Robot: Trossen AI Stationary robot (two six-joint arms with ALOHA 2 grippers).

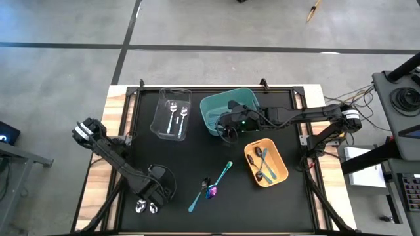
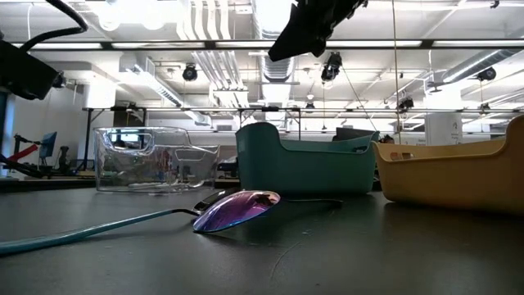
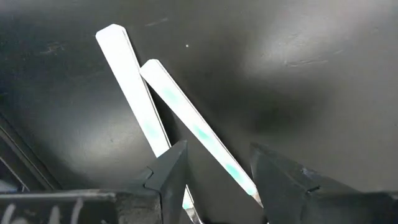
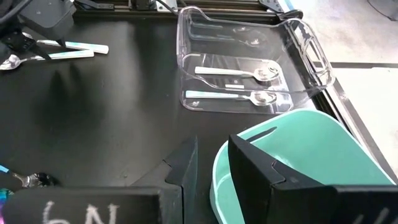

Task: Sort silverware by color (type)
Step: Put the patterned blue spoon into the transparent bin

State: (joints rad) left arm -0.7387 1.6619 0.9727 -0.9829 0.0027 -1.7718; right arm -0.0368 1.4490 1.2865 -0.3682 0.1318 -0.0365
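Two silver spoons (image 3: 134, 87) lie side by side on the black mat near the table's front left; their bowls (image 1: 147, 208) show below my left gripper (image 1: 156, 191). That gripper (image 3: 217, 180) points down and is open. One spoon's handle (image 3: 205, 140) passes between its fingers, and the other handle runs beside one finger. My right gripper (image 4: 212, 155) hangs over the teal bin (image 1: 216, 108), slightly open with nothing between its fingers. An iridescent spoon (image 2: 237, 209) and a teal-handled one (image 1: 222, 176) lie on the mat at the front middle.
A clear bin (image 1: 172, 113) at the far left middle holds two silver spoons (image 4: 239, 84). An orange bin (image 1: 281, 172) at the right holds dark spoons. The other spoons lie between the bins and the front edge.
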